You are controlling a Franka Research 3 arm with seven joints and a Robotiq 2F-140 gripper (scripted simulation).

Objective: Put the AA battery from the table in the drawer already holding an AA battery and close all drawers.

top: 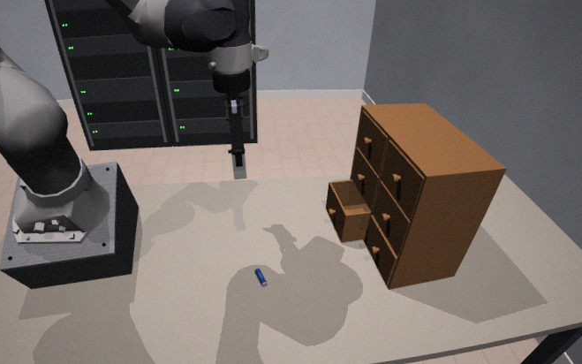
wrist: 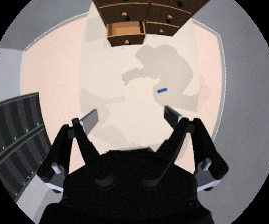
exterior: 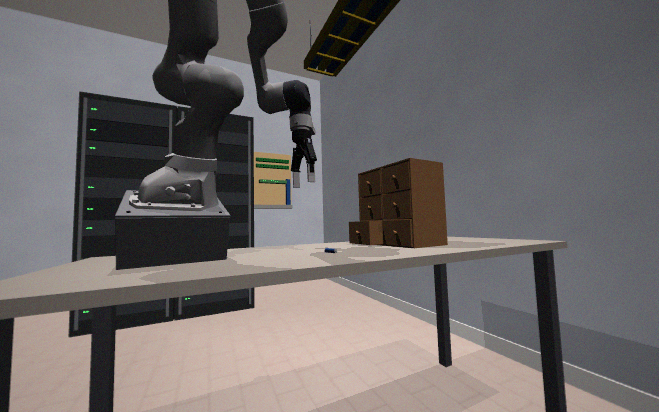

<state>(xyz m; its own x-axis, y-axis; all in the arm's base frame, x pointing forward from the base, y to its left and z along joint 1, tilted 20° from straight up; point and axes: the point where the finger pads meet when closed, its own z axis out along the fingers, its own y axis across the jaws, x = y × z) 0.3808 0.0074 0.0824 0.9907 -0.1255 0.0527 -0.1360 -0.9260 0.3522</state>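
A blue AA battery (top: 260,276) (exterior: 330,250) (wrist: 162,90) lies on its side on the table, in front of the chest. The brown chest (top: 456,216) (exterior: 429,204) stands upright, with two columns of three drawers. Its bottom left drawer (top: 354,224) (exterior: 358,232) (wrist: 126,39) is pulled out and looks level. I can make out no battery in the visible part of its inside; the rest is hidden. The other five drawers look pushed in. My gripper (top: 238,168) (exterior: 303,180) (wrist: 130,113) is open and empty, pointing down high above the table, away from battery and chest.
The robot's base block (top: 123,225) (exterior: 173,240) stands at the table's left. The table (top: 184,325) (exterior: 270,271) carries arm shadows around the battery. Dark server racks (top: 117,81) (exterior: 132,133) stand behind, and a grey wall (top: 510,67) rises beyond the chest.
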